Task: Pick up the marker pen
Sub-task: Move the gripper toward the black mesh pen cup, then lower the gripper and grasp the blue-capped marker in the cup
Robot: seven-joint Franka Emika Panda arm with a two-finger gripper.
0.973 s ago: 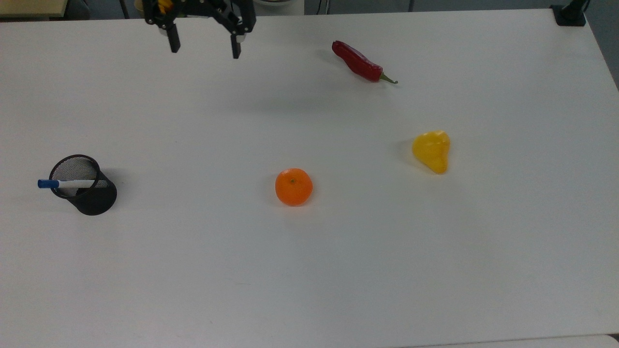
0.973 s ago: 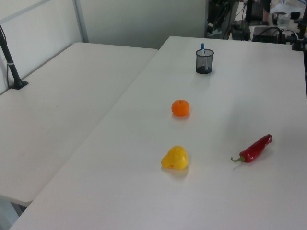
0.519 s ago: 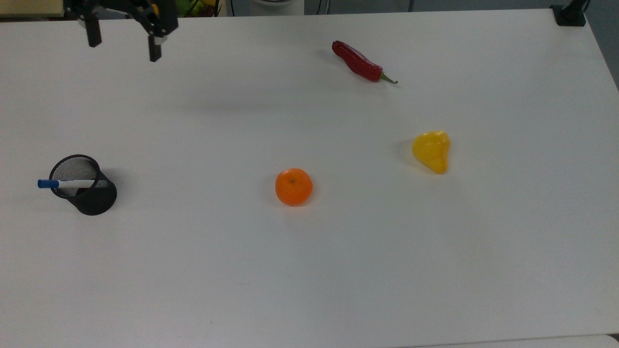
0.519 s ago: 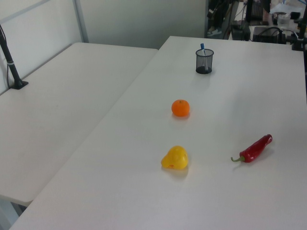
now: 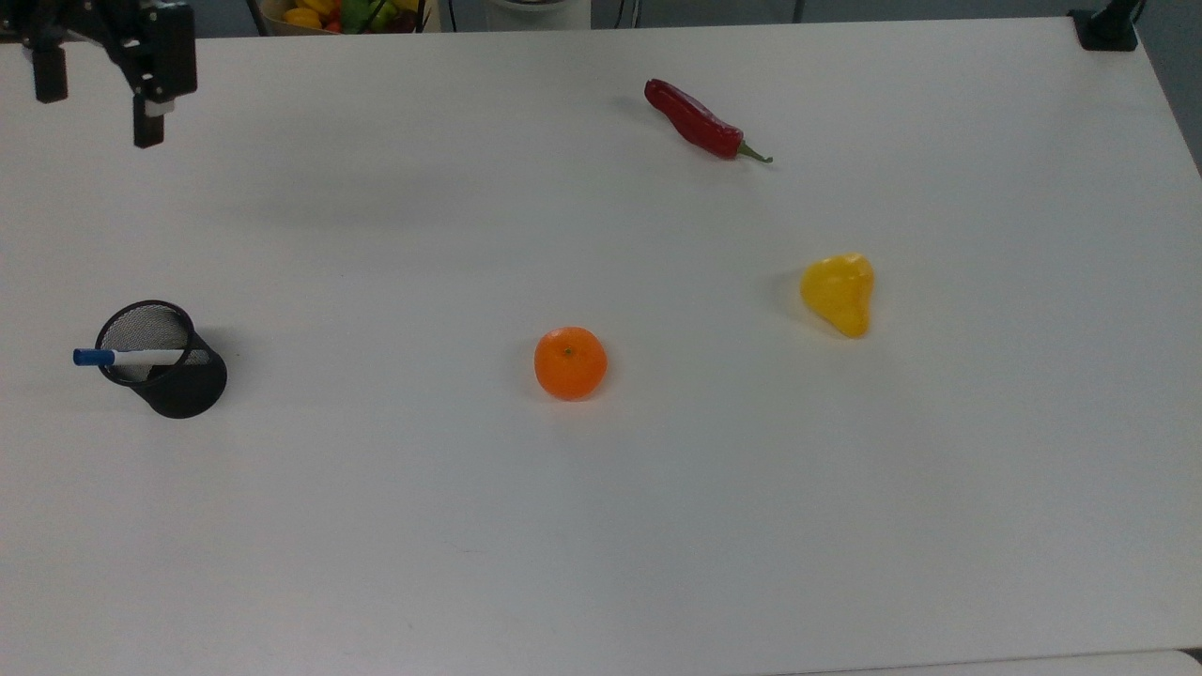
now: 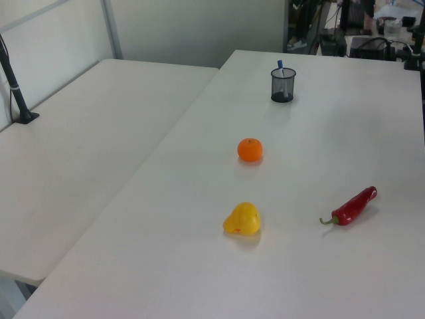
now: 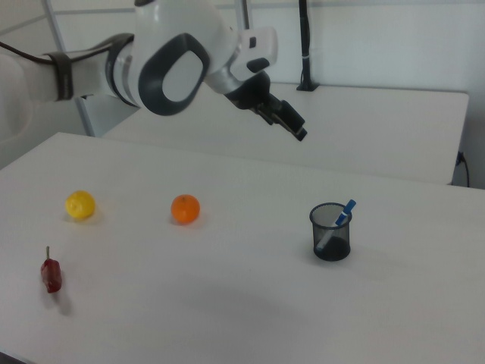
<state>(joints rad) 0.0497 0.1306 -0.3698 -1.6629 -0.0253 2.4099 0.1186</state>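
White tabletop (image 5: 657, 526) fills the frame, and beyond its far edge office clutter and a bowl of mixed fruit (image 5: 338, 13) at the top edge of the top view are glimpsed. Over the last second the black two-finger pincer (image 5: 98, 113) has been carried from the upper middle of the top view to its upper left corner, while nothing on the table has been disturbed. The shift is judged to be the approach stage of the task: the pincer has been brought over to the side of the table where the pen stands, with descent and grasp not yet begun. Its two fingers are seen held well apart, with nothing between them.

The slim white marker pen with a blue cap (image 5: 127, 357) is seen leaning in a black wire-mesh pen cup (image 5: 174, 376) at the left edge of the top view, its capped end projecting past the rim towards the top view's left. In the right view the marker pen (image 7: 339, 219) is shown at lower right, below and to the right of the raised pincer (image 7: 292, 125), well apart from it.

A round orange fruit (image 5: 570, 362), a yellow pear-shaped fruit (image 5: 839, 294) and a red chilli pepper (image 5: 700, 122) are left lying well away, centre and right.
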